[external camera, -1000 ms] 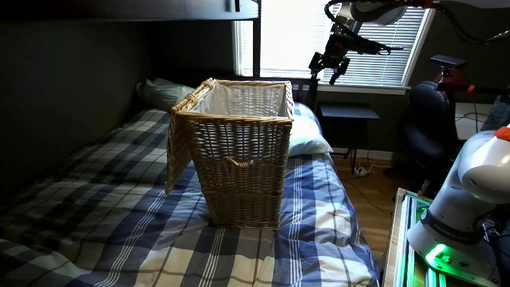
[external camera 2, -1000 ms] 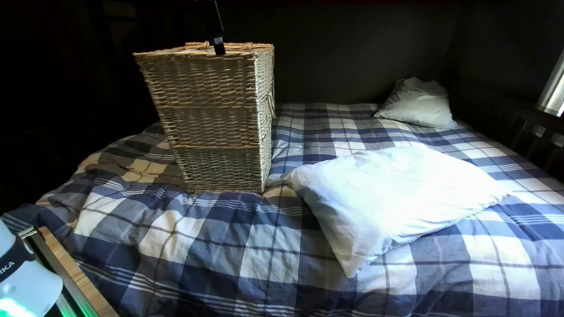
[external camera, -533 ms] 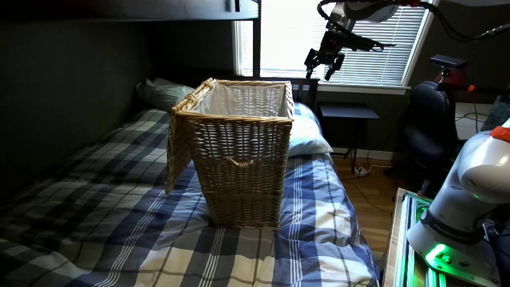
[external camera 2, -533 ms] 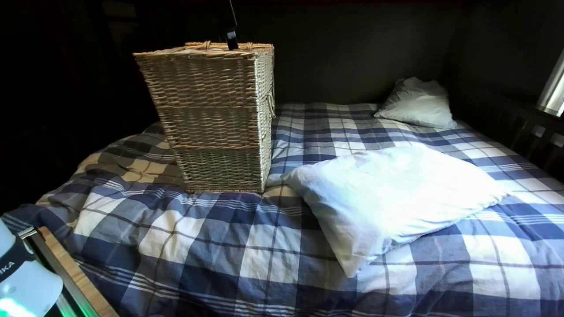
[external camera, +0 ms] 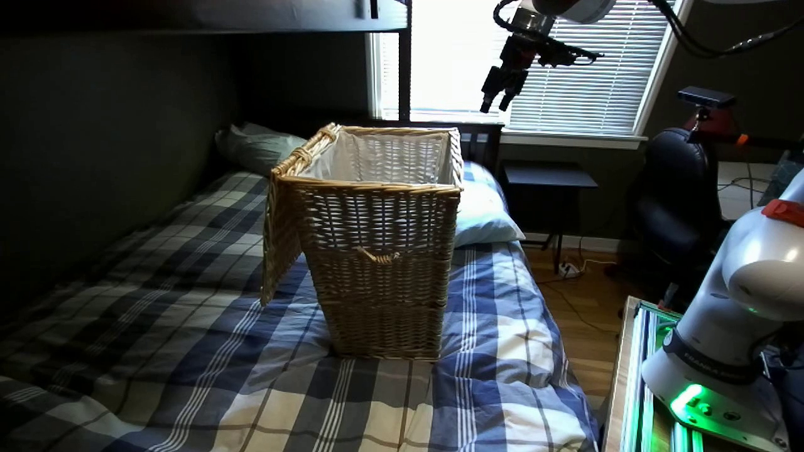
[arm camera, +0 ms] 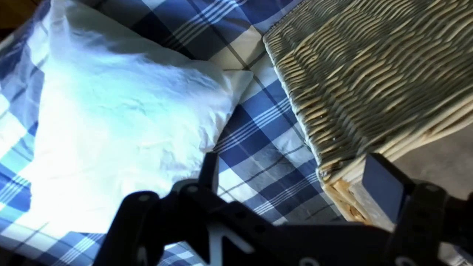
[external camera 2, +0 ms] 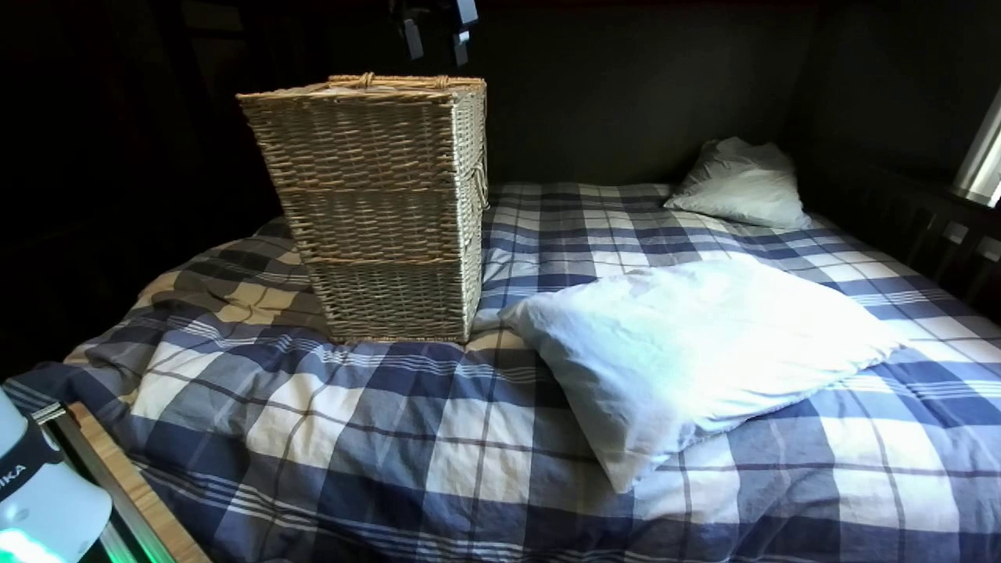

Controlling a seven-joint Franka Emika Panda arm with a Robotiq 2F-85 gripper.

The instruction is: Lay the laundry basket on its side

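Note:
The tan wicker laundry basket (external camera: 377, 270) stands upright on the bed, mouth up, with its flap lid (external camera: 279, 251) hanging down one side. It also shows in an exterior view (external camera 2: 375, 211) and in the wrist view (arm camera: 369, 74). My gripper (external camera: 495, 105) is raised, higher than the basket's rim and apart from it. In an exterior view it shows above the rim (external camera 2: 438, 48), with both fingers visible. In the wrist view the gripper (arm camera: 295, 177) is wide open and empty. A rim corner appears between the fingers there, and the right finger overlaps the basket's mouth.
A white pillow (external camera 2: 704, 352) lies on the plaid bed (external camera 2: 391, 461) beside the basket, and another pillow (external camera 2: 739, 184) lies farther back. An upper bunk (external camera: 207, 16) overhangs the bed. A small dark table (external camera: 549, 176) stands by the window.
In an exterior view my gripper has moved up and slightly left; in another it has moved up and right, off the rim line. It has turned, showing both fingers. The basket has not moved.

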